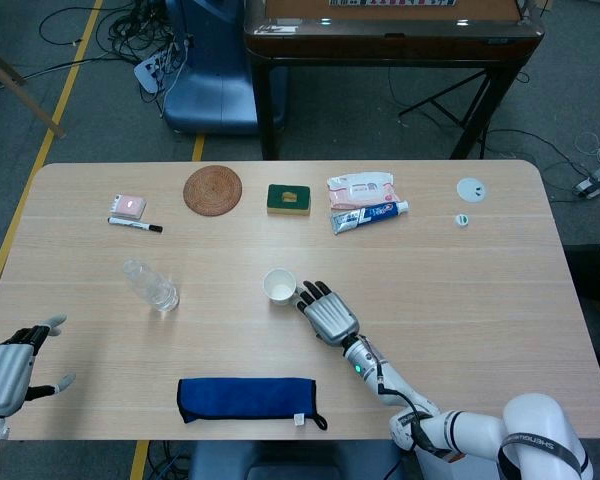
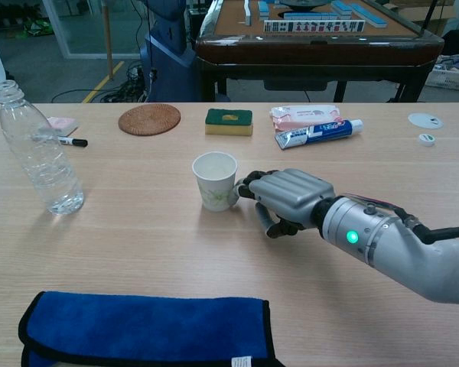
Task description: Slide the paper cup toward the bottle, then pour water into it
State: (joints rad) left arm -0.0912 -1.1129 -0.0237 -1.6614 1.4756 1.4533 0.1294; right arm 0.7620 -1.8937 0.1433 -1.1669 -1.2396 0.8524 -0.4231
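A white paper cup (image 1: 279, 287) (image 2: 214, 180) stands upright and empty near the table's middle. My right hand (image 1: 325, 312) (image 2: 284, 197) lies just right of it, knuckles up, its fingertips touching the cup's right side without gripping it. A clear plastic bottle (image 1: 150, 284) (image 2: 40, 153) with a little water and no cap stands well to the left of the cup. At the table's front left corner my left hand (image 1: 10, 368) hovers with its fingers spread, holding nothing; only the head view shows it.
A folded blue cloth (image 1: 248, 398) (image 2: 145, 329) lies along the front edge. Along the back sit a marker (image 1: 135, 225), a woven coaster (image 1: 213, 190), a green sponge (image 1: 288, 199), a wipes pack (image 1: 360, 186) and toothpaste (image 1: 370, 215). A small cap (image 1: 462, 220) lies at the far right.
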